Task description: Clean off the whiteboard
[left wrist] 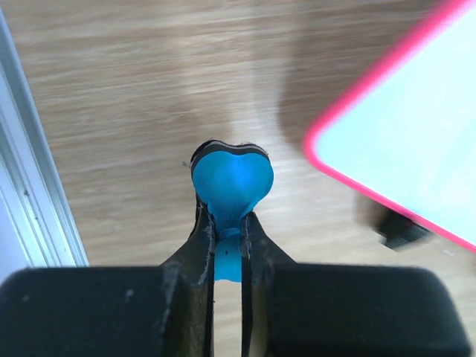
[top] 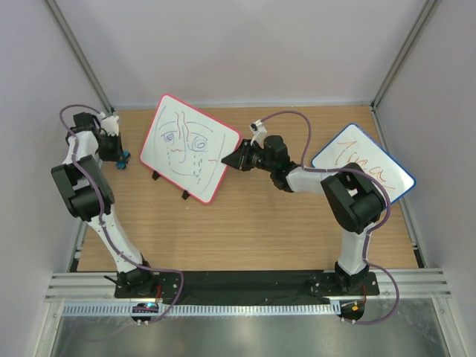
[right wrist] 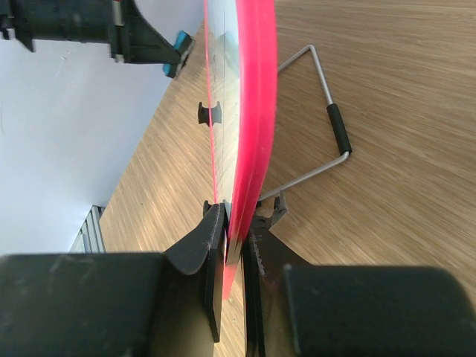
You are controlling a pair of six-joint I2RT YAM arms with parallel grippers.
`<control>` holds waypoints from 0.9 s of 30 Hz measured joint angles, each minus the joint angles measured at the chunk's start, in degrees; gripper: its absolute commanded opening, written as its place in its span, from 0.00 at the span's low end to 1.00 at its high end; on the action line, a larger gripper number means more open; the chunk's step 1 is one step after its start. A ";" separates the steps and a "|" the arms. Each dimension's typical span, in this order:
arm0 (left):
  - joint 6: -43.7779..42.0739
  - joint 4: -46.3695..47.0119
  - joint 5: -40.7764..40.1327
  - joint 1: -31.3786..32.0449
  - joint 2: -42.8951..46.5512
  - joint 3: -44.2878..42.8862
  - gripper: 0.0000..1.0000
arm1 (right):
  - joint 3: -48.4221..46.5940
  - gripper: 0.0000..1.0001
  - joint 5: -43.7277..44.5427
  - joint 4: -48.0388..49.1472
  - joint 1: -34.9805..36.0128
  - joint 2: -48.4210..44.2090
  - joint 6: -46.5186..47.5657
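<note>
The whiteboard (top: 188,146), red-pink framed with a purple and red face scribble, stands tilted at the back centre on a wire stand (right wrist: 327,141). My right gripper (top: 236,159) is shut on its right edge; the right wrist view shows the pink frame (right wrist: 251,126) edge-on between the fingers. My left gripper (top: 121,158) is at the far left, beside the board's left edge, shut on a blue heart-shaped eraser (left wrist: 232,181) held over the wood. The board's pink corner (left wrist: 387,141) shows in the left wrist view at the right.
A blue-framed board with orange writing (top: 362,163) lies at the right, under my right arm. White walls enclose the wooden table (top: 245,230), with a metal rail (left wrist: 30,193) along the near edge. The board's black feet (top: 184,195) rest on the wood.
</note>
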State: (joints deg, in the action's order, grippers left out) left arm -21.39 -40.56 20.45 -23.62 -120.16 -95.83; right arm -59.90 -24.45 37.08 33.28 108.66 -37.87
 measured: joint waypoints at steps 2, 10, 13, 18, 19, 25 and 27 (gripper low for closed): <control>0.57 0.07 2.23 0.28 4.04 1.55 0.00 | -0.02 0.01 0.00 -0.09 0.00 -0.02 0.04; 5.38 9.27 7.67 10.40 16.31 4.09 0.00 | -0.59 0.01 0.00 -1.22 0.00 -0.02 0.50; 7.15 14.60 8.50 16.48 15.80 4.13 0.00 | -0.63 0.01 0.02 -1.38 0.00 -0.02 0.59; 9.01 18.91 9.11 21.24 10.78 1.60 0.00 | -0.79 0.01 0.04 -1.62 0.00 -0.02 0.63; 9.33 19.71 9.18 21.35 9.51 1.07 0.00 | -0.87 0.01 0.09 -1.79 0.02 -0.02 0.63; 10.12 22.82 8.94 21.75 8.13 1.57 0.00 | -1.95 0.01 0.59 -3.23 0.31 0.00 0.68; 9.53 25.29 8.24 22.47 8.94 3.98 0.00 | -1.99 0.01 0.83 -3.65 0.39 0.00 0.68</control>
State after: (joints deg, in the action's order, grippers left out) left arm -11.86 -15.27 28.69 -1.15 -111.22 -91.85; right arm -61.89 -23.62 33.43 33.67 108.66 -37.19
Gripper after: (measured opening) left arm 0.072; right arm 0.174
